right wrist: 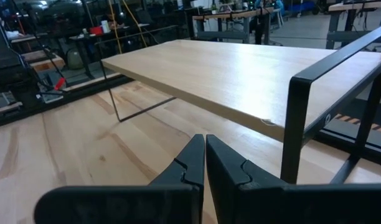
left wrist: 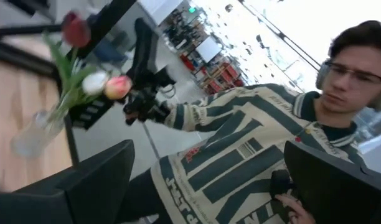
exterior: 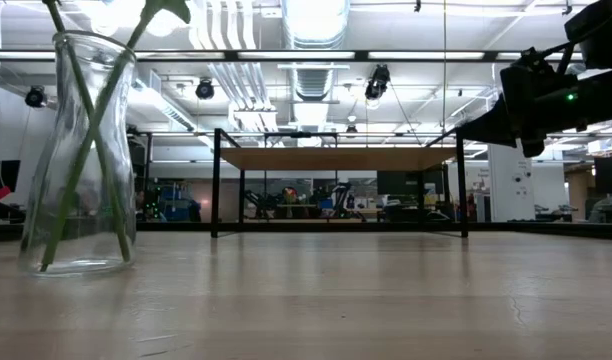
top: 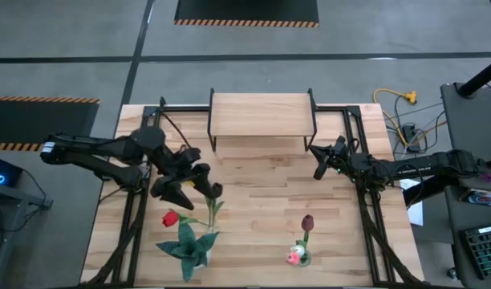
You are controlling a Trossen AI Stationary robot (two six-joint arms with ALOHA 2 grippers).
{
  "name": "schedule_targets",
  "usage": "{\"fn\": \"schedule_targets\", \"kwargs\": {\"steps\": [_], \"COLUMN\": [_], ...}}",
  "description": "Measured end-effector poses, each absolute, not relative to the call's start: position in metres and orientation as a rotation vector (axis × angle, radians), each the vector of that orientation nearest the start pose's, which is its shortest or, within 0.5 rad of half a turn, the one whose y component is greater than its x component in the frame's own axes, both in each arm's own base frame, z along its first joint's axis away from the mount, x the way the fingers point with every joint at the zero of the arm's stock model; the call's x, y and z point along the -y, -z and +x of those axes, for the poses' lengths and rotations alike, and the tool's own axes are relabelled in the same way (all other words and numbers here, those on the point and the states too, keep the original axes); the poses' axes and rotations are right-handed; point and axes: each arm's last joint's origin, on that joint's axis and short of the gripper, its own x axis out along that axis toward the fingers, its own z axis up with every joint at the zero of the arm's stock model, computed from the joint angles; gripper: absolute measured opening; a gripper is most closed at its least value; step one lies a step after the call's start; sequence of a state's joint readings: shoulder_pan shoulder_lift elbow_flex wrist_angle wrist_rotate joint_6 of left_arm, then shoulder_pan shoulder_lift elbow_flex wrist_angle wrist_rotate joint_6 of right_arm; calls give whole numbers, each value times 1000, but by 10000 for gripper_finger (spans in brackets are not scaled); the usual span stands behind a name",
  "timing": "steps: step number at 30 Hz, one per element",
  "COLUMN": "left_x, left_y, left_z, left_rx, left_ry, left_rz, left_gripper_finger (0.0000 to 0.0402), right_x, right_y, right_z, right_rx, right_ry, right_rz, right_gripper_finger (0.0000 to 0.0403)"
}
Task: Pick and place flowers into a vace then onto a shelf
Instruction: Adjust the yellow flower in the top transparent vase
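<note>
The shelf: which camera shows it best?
The right wrist view: the shelf fills the picture, its light board and black leg clear beyond the shut right claw. The high view shows its top; the low view shows it edge-on; the left wrist view doesn't show it.

Bare table (top: 261,205) mid, shelf (top: 261,114) blocks far edge, vase (top: 299,255) near-right.

1 shelf (top: 261,114), 1 glass vase (top: 299,255) holding 3 flowers, 2 more tulips lying on the table (top: 253,225), 1 spiky plant (top: 186,246).
</note>
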State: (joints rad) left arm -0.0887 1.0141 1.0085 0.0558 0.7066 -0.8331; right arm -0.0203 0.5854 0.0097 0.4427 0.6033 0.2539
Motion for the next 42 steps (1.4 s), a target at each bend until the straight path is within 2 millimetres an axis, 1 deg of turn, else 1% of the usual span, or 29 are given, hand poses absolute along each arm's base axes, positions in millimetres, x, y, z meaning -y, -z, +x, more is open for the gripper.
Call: {"fn": "schedule_targets", "kwargs": {"steps": [8, 16, 19, 22, 27, 35, 42], "left_x": [38, 38, 38, 38, 38, 36, 35], "left_y": [-423, -436, -441, -447, -454, -484, -496], "left_z": [203, 198, 197, 191, 184, 171, 165], "left_rx": [-204, -194, -140, -75, -46, 94, 133], "left_ry": [847, 891, 905, 945, 967, 966, 968], "left_rz": [-721, -724, -666, -600, -581, -542, -527], "left_gripper_finger": [395, 395, 395, 395, 395, 395, 395], "right_x": [19, 19, 19, 19, 19, 19, 19], "right_y": [-154, -154, -154, -154, -154, -154, -152], "right_z": [129, 129, 129, 129, 129, 128, 128], "right_rx": [-50, -50, -50, -50, -52, -56, -75], "right_ry": [635, 635, 636, 636, 636, 636, 638], "right_rz": [206, 206, 206, 206, 206, 202, 199], "right_gripper_finger": [8, 8, 8, 8, 8, 8, 8]}}
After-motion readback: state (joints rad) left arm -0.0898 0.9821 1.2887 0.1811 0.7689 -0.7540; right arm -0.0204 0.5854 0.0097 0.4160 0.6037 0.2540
